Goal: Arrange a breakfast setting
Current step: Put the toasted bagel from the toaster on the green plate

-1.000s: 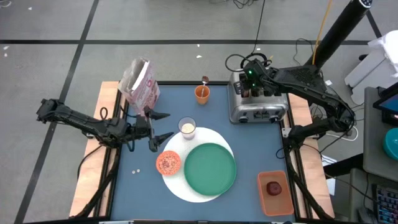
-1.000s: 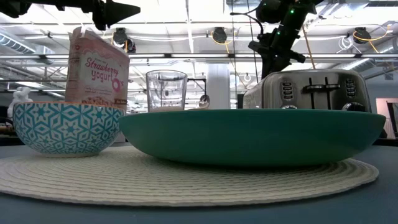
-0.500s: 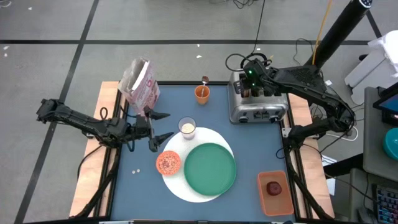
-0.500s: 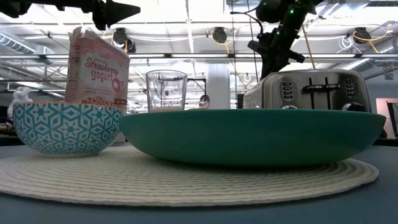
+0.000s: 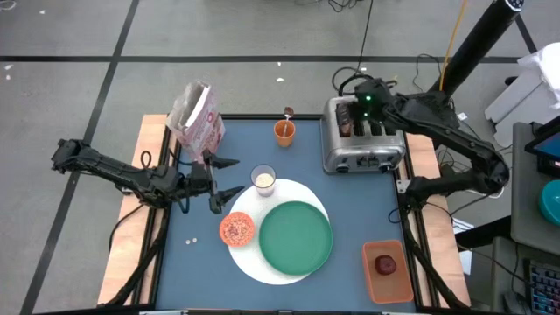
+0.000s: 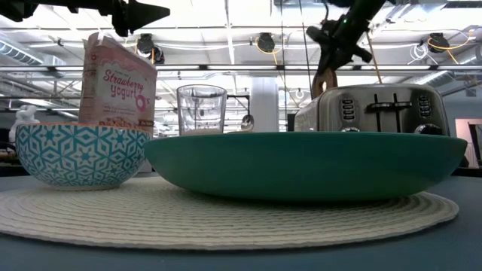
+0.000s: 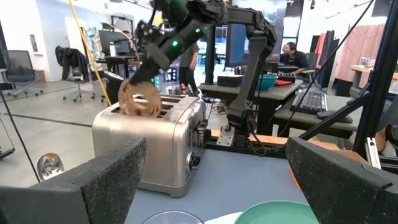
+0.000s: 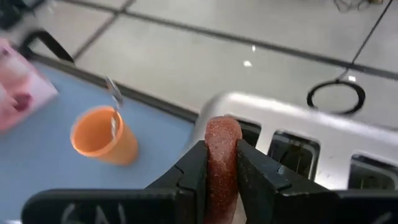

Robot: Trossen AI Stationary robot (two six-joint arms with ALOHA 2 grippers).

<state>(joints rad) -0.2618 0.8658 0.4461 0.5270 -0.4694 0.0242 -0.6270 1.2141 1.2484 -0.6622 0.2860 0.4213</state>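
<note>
My right gripper [image 8: 221,150] is shut on a brown bagel [image 7: 140,99] over the silver toaster [image 5: 363,144] at the far right of the table. My left gripper [image 5: 232,177] hangs open and level at the left, beside the glass of milk [image 5: 263,179], holding nothing. The green plate [image 5: 296,238] and a bowl of reddish cereal [image 5: 236,229] sit on the round white mat [image 5: 262,267]. The pink cereal box [image 5: 197,118] stands at the far left. A spoon [image 8: 112,93] stands in an orange cup [image 5: 284,132]. A dark red fruit [image 5: 385,264] lies in the orange tray [image 5: 386,282]. My right gripper pinches the bagel's upper rim [image 8: 221,134] between its two fingers [image 8: 193,168], one on each flat face. The fingers come slanting down from above. The bagel hangs upright on edge below them, most of it above the toaster's slot nearest the table's left [image 7: 149,118].
The toaster takes the far right corner, with its cable behind it. The orange tray sits at the near right. Two small white bits [image 5: 190,241] lie on the blue table left of the mat. Bare table shows between the mat and the toaster.
My right gripper has risen from the toaster's top, taking the bagel up out of the slot. The bagel stays upright in the hold.
</note>
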